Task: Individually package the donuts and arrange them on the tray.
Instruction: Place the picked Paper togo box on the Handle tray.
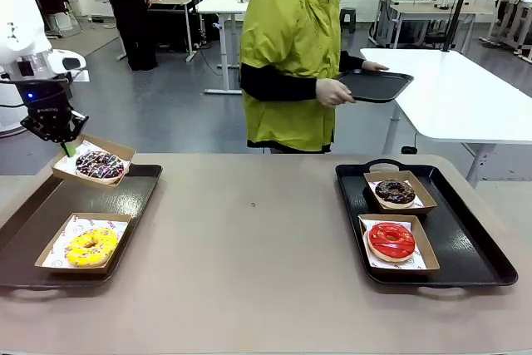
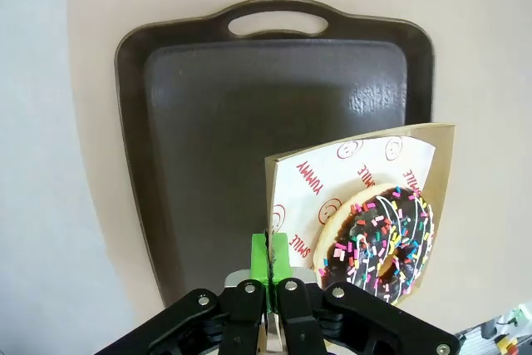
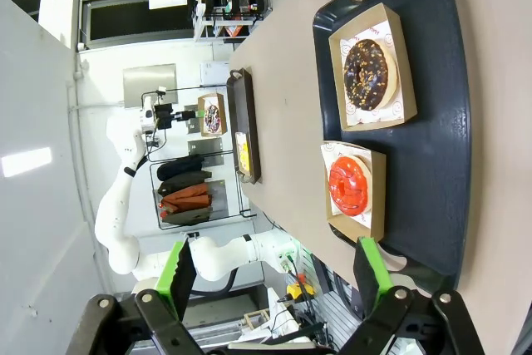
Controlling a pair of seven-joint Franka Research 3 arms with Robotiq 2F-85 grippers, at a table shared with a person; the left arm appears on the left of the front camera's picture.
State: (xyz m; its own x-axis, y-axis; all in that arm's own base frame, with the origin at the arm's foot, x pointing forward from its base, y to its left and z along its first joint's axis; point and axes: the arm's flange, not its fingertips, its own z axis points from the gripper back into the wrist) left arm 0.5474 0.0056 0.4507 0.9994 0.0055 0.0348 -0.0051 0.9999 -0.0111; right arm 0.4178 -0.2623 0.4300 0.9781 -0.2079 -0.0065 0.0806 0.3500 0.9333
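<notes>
Gripping a boxed sprinkled donut (image 1: 100, 165) by the box corner, the left gripper (image 1: 68, 146) hovers over the left tray; the right gripper (image 3: 274, 276) gapes empty.

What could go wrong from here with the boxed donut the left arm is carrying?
1. The left gripper pinches just one edge of the shallow brown cardboard box, which hangs tilted above the left dark tray. The dark donut with coloured sprinkles could slide out, or the thin wall could slip free.
2. In the front view the box sits high over the tray; released there, it may land hard on the tray.
</notes>
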